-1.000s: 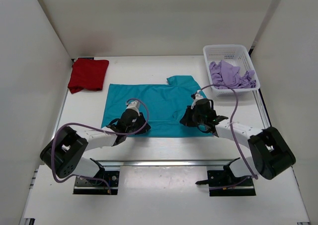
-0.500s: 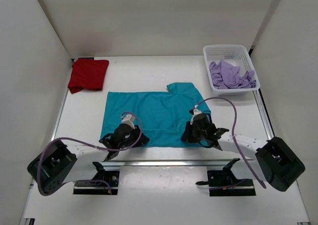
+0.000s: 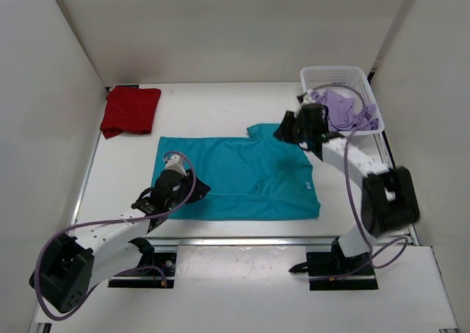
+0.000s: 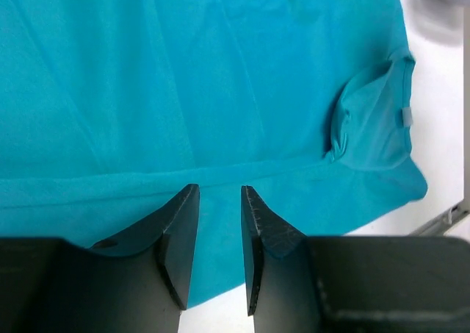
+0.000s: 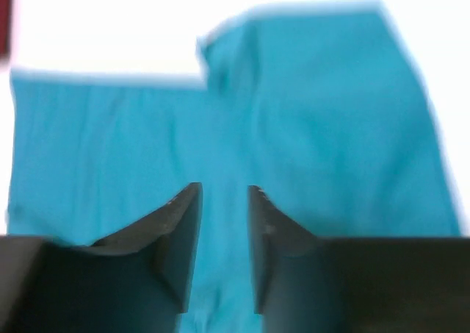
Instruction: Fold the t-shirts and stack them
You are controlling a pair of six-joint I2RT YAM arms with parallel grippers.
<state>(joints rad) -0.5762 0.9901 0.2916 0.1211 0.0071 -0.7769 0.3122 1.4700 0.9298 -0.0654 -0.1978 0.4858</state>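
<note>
I see my left pincer [image 4: 219, 201] and right pincer [image 5: 224, 195] both narrowly parted, gripping nothing. The teal shirt [image 3: 242, 178] lies flat beneath them, its long axis running from one to the other. The right one sits nearer its sleeve [image 3: 270, 125].

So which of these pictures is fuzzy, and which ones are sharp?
Right wrist view: smeared, the teal shirt has soft, bleeding edges; left wrist view: sharp, the same cloth's hem and creases read crisply; top view: evenly lit, faint shadows, no glare.
</note>
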